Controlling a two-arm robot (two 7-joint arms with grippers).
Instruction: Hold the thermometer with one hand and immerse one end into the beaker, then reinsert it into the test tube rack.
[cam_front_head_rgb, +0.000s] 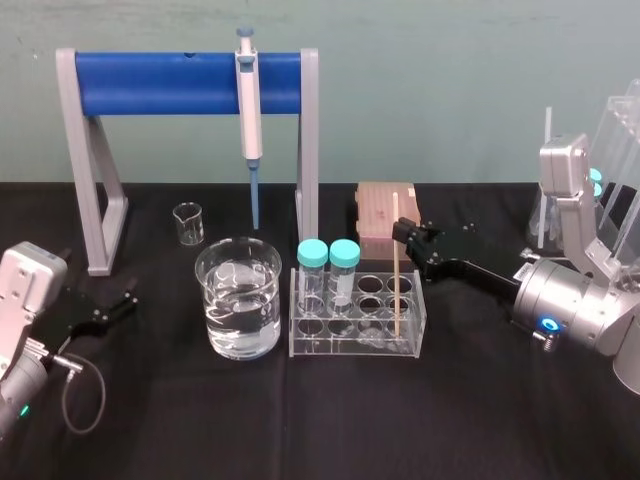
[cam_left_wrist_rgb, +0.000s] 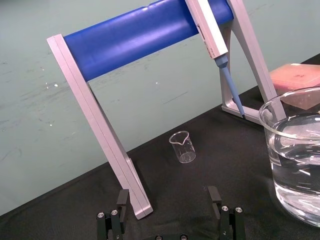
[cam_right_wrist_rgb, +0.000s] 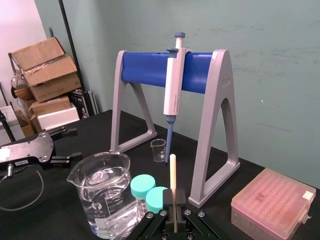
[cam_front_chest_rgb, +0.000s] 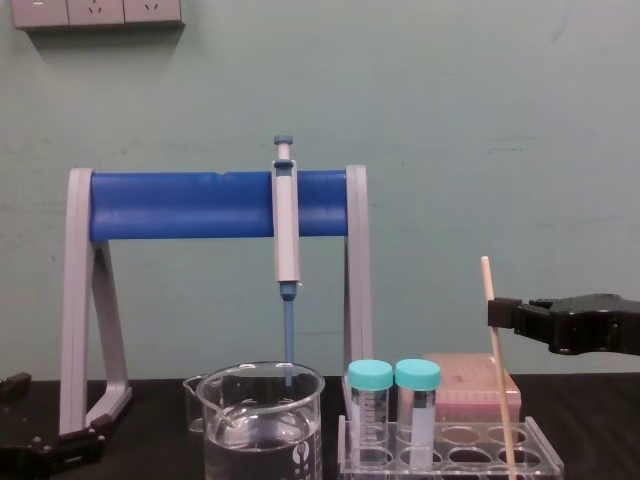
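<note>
Your black bench (cam_front_head_rgb: 300, 430) holds one clear rack (cam_front_head_rgb: 352, 347): two teal-capped tubes (cam_front_head_rgb: 312, 270), one slim cream thermometer (cam_front_head_rgb: 397, 270) at 3 o'clock, pinched by right gripper (cam_front_head_rgb: 404, 236) fingers; left gripper (cam_front_head_rgb: 128, 298) fingers wide.

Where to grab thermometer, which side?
Grip the thermometer's upper shaft above the rack, level from the robot's right, where the right claw is: it stands near upright in the rack's right-end hole, capped tubes on its left. Left claw idle, far left.

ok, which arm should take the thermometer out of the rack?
Right. The right gripper is beside the thermometer standing in the rack; the left gripper is away beyond the beaker.
</note>
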